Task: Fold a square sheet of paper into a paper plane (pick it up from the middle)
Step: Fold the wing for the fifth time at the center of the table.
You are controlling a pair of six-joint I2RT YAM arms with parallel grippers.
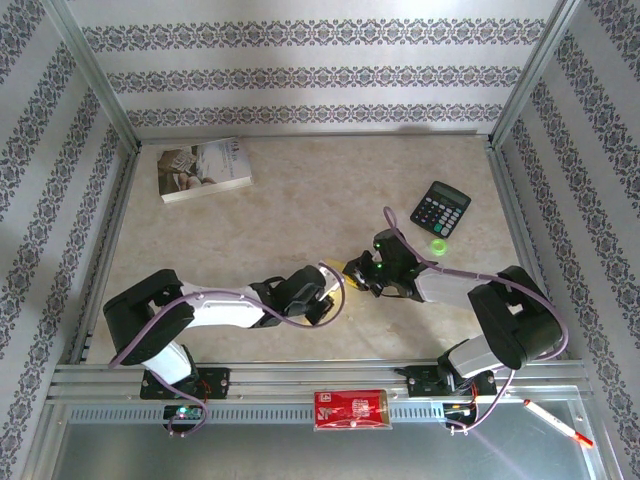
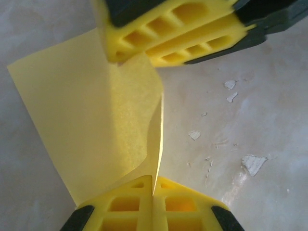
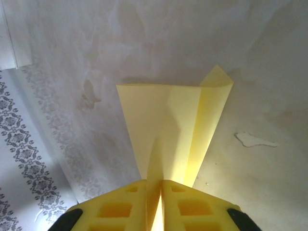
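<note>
Top external: showing the left gripper (image 1: 328,296) and right gripper (image 1: 360,272) meeting at mid-counter (image 1: 250,230), a sliver of the square sheet of paper (image 1: 352,266) between them. Left wrist: pinching the folded yellow sheet (image 2: 86,120) in the clenched left gripper (image 2: 153,192), facing the right gripper (image 2: 178,38) at its far edge. Right wrist: opening the right gripper (image 3: 160,192) slightly around the sheet (image 3: 163,115).

I am seeing wide bare beige tabletop (image 1: 290,210) lying open between the white printed book (image 1: 205,168), sitting back left, and the black button calculator (image 1: 441,208), standing back right with a small green lump (image 1: 439,244) just beside it.
</note>
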